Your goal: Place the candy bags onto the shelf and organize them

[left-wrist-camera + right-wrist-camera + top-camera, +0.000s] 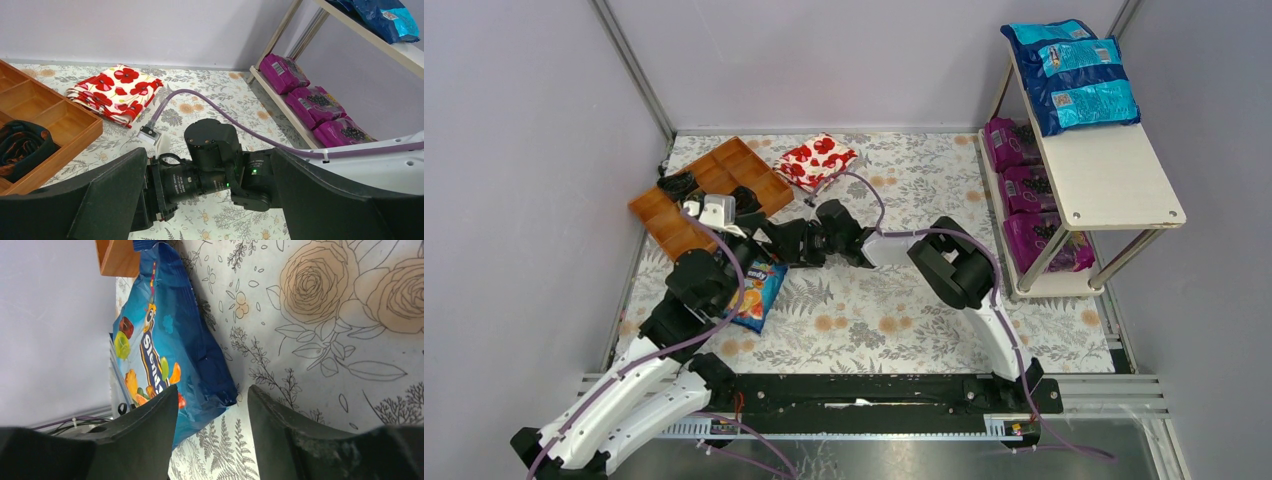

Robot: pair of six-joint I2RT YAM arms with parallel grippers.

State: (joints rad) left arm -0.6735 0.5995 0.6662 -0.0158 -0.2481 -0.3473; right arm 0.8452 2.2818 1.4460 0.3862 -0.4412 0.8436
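Note:
A blue candy bag [757, 298] with fruit pictures lies flat on the flowered table near the left arm; it also shows in the right wrist view [165, 350]. My right gripper [771, 255] [211, 395] is open and low over the bag's end. One corner of the bag lies between its fingers, not pinched. My left gripper [752, 222] [209, 155] is open and empty, its fingers above the right arm's wrist. The shelf [1114, 170] [280, 100] stands at the right. Three blue bags [1074, 80] lie on its top board and three purple bags [1027, 190] [312, 100] on its lower board.
A brown compartment tray [714, 185] [55, 125] holding dark wrapped pieces [677, 185] [22, 145] sits at the back left. A red-and-white flowered cloth [816, 160] [117, 92] lies beside it. The two arms are close together at mid-left. Grey walls enclose the table.

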